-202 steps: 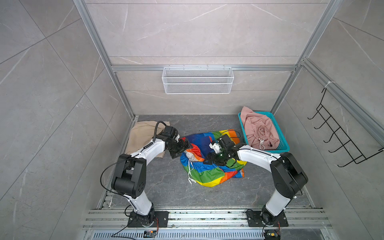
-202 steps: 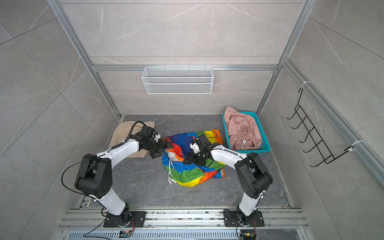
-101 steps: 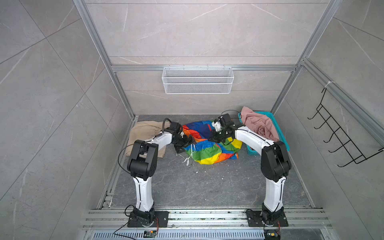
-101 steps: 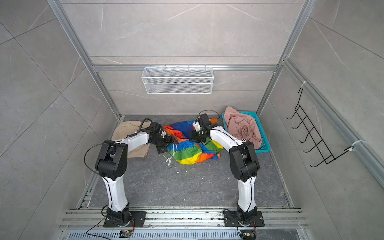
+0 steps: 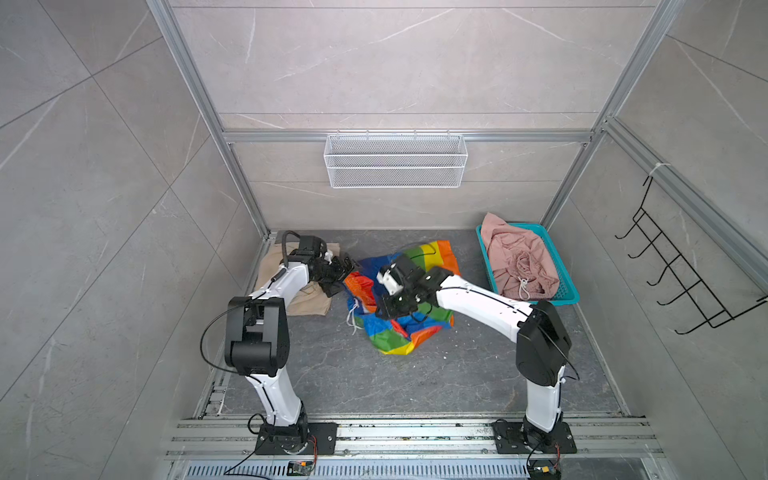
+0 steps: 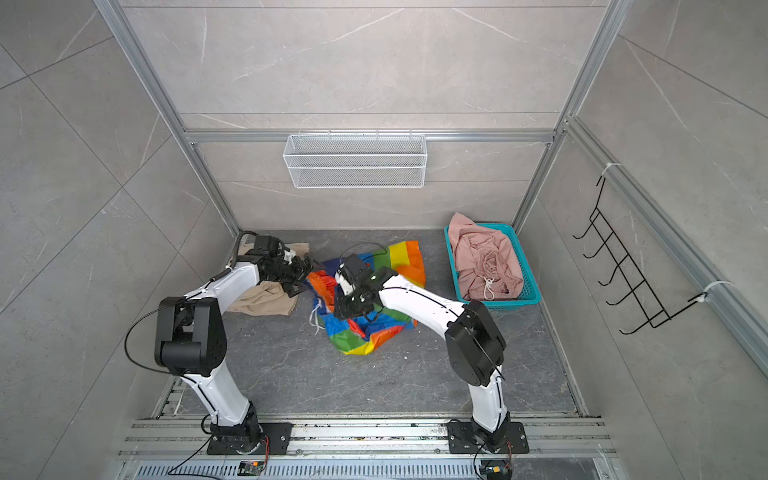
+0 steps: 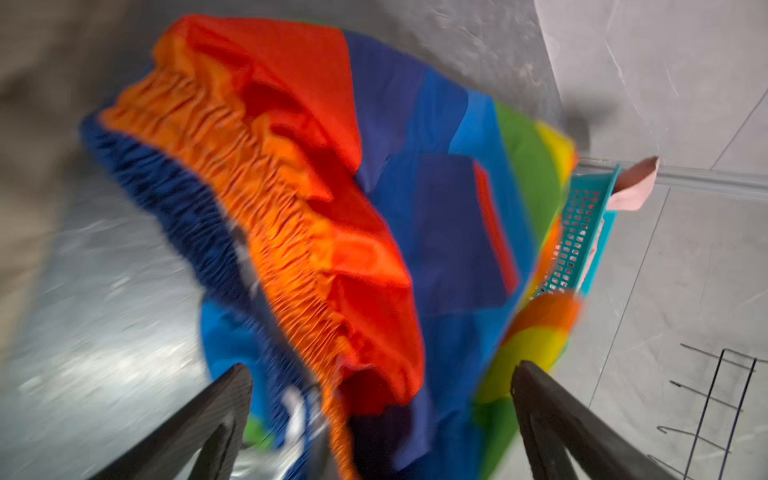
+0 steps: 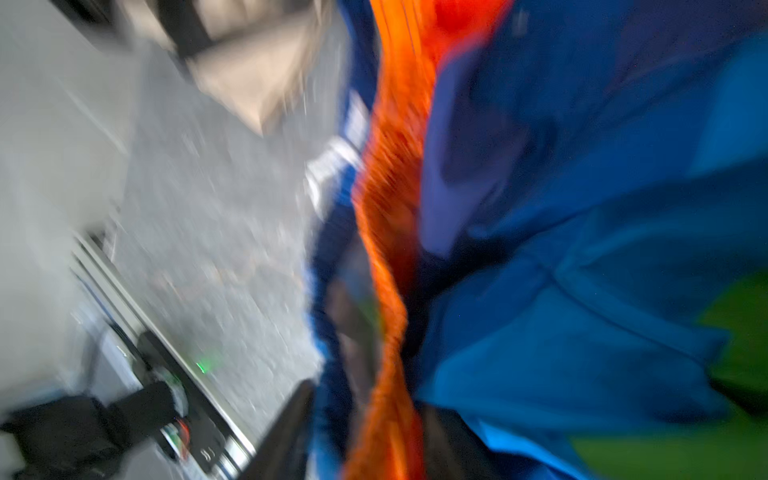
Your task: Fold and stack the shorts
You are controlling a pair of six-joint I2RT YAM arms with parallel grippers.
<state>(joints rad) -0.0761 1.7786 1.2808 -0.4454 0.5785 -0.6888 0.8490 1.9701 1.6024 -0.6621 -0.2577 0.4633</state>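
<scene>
half a second back both arms were stretched toward the rear wall with the cloth bunched between them. now they are drawn in, and the rainbow shorts [image 5: 386, 337] lie slumped mid-frame in both top views. a leg fans toward the upper right, and the waistband and white cord sit at the left.

the left gripper [image 7: 380, 368] is at the cloth's upper-left edge, jaws spread wide, pinching nothing. the right gripper [image 5: 384, 311] hangs over the middle of the cloth; its wrist view is smeared, so i cannot tell whether its jaws grip.

the shake-out looks finished, but no fold has started. the beige shorts [image 5: 309, 303] lie at left on the tabletop [image 5: 374, 382], and the pink shorts [image 5: 515, 262] are in the teal basket [image 5: 552, 300] at upper right.
</scene>
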